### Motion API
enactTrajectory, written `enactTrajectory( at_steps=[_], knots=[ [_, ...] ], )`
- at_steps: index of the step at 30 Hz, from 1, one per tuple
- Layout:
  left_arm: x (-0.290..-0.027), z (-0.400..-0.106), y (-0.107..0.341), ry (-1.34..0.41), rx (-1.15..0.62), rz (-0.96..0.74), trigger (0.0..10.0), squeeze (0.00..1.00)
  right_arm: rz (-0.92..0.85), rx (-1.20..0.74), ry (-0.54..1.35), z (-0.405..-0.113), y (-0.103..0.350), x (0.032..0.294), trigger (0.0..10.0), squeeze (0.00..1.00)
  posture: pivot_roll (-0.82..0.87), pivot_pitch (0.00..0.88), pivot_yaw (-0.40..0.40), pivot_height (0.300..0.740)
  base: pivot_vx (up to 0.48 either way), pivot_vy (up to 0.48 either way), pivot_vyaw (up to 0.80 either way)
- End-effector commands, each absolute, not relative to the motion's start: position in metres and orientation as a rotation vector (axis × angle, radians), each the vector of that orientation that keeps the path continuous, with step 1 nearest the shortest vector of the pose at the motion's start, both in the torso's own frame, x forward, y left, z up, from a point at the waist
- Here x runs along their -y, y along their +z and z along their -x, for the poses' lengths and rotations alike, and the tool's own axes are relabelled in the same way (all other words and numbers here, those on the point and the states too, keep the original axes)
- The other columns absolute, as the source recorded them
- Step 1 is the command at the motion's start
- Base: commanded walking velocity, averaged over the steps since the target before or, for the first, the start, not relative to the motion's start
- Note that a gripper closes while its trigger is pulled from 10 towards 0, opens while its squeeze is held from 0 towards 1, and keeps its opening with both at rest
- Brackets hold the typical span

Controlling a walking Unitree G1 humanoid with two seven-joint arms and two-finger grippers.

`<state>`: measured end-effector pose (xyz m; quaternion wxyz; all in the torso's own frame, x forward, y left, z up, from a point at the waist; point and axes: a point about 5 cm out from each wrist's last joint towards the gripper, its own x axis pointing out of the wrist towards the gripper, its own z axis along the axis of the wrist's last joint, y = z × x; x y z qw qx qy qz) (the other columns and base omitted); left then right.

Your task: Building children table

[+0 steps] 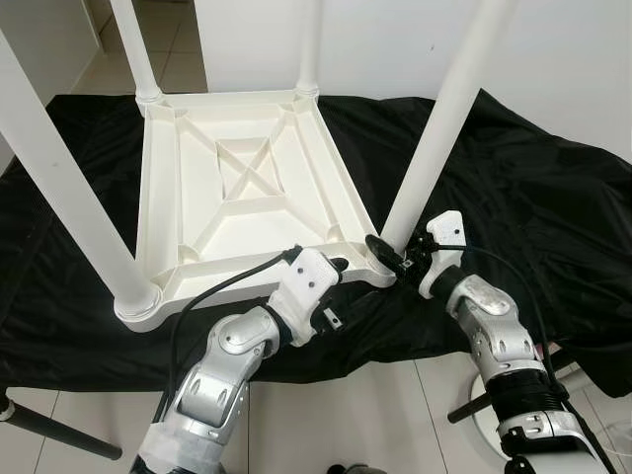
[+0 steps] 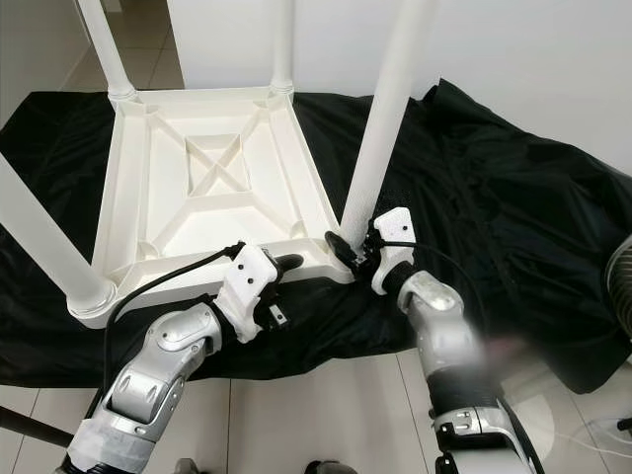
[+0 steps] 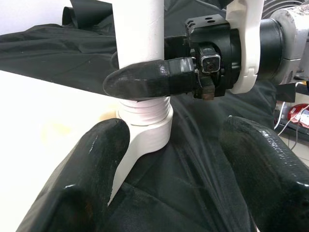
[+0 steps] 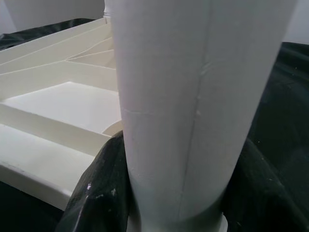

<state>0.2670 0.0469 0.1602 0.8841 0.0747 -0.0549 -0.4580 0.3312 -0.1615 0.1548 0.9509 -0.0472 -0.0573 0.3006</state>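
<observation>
Right tool (image 1: 387, 252) clamps table leg (image 1: 434, 138), top cropped.

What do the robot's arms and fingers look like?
Both arms are shiny silver with rounded shells. Each wrist wears a white block, and a black cable loops to the left one. The left tool and right tool have long, smooth, rounded black fingers.

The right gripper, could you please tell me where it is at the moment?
In the left eye view, the right gripper is closed around the base of the near-right leg, at the upturned table's corner, on the robot's right; the left gripper is just beside it.
</observation>
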Motion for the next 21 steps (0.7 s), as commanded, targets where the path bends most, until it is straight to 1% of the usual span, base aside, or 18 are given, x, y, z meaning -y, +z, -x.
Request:
enactTrajectory(
  at_steps=[1, 4, 5, 6, 7, 9, 10, 13, 14, 17, 19, 20, 21],
  knots=[
    [-0.047, -0.268, 0.159, -0.898, 0.114, -0.166, 10.0, 0.00, 0.078, 0.089, 0.632, -0.326, 0.146, 0.161, 0.0, 0.00, -0.04, 0.092, -0.051, 0.740, 0.000, 0.000, 0.00],
    [-0.047, -0.268, 0.159, -0.899, 0.114, -0.166, 10.0, 0.00, 0.070, 0.089, 0.628, -0.325, 0.145, 0.161, 0.0, 0.00, -0.04, 0.092, -0.050, 0.740, 0.000, 0.000, 0.00],
    [-0.047, -0.268, 0.159, -0.899, 0.114, -0.165, 10.0, 0.00, 0.057, 0.090, 0.610, -0.324, 0.144, 0.162, 4.3, 0.00, -0.04, 0.093, -0.049, 0.740, 0.000, 0.000, 0.00],
    [-0.047, -0.268, 0.159, -0.899, 0.114, -0.165, 10.0, 0.00, 0.057, 0.090, 0.610, -0.324, 0.144, 0.162, 4.3, 0.00, -0.04, 0.093, -0.049, 0.740, 0.000, 0.000, 0.00],
    [-0.046, -0.268, 0.159, -0.899, 0.115, -0.165, 10.0, 0.00, 0.023, 0.087, 0.555, -0.323, 0.143, 0.161, 10.0, 0.00, -0.05, 0.094, -0.047, 0.740, 0.000, 0.000, 0.00],
    [-0.046, -0.268, 0.159, -0.899, 0.115, -0.165, 10.0, 0.00, 0.023, 0.087, 0.555, -0.323, 0.143, 0.161, 10.0, 0.00, -0.05, 0.094, -0.047, 0.740, 0.000, 0.000, 0.00],
    [-0.047, -0.269, 0.159, -0.897, 0.112, -0.166, 10.0, 0.00, -0.001, 0.089, 0.507, -0.321, 0.142, 0.156, 10.0, 0.00, -0.05, 0.095, -0.045, 0.740, 0.000, 0.000, 0.00],
    [-0.047, -0.269, 0.159, -0.895, 0.111, -0.165, 10.0, 0.00, -0.010, 0.095, 0.491, -0.320, 0.142, 0.154, 10.0, 0.00, -0.05, 0.096, -0.042, 0.740, 0.000, 0.000, 0.00],
    [-0.047, -0.270, 0.159, -0.894, 0.109, -0.165, 10.0, 0.00, -0.029, 0.097, 0.435, -0.320, 0.142, 0.152, 10.0, 0.00, -0.05, 0.096, -0.042, 0.740, 0.000, 0.000, 0.00],
    [-0.047, -0.269, 0.159, -0.894, 0.107, -0.166, 10.0, 0.00, -0.033, 0.097, 0.380, -0.320, 0.142, 0.150, 10.0, 0.00, -0.05, 0.097, -0.037, 0.740, 0.000, 0.000, 0.00],
    [-0.047, -0.269, 0.158, -0.894, 0.105, -0.167, 10.0, 0.00, -0.052, 0.082, 0.258, -0.320, 0.141, 0.149, 10.0, 0.00, -0.05, 0.099, -0.037, 0.740, 0.000, 0.000, 0.00],
    [-0.047, -0.269, 0.158, -0.894, 0.105, -0.167, 10.0, 0.00, -0.052, 0.082, 0.258, -0.320, 0.141, 0.149, 10.0, 0.00, -0.05, 0.099, -0.037, 0.740, 0.000, 0.000, 0.00],
    [-0.048, -0.269, 0.158, -0.894, 0.104, -0.167, 10.0, 0.00, -0.066, 0.069, 0.192, -0.319, 0.140, 0.148, 10.0, 0.00, -0.05, 0.099, -0.037, 0.740, 0.000, 0.000, 0.00]
  ],
)
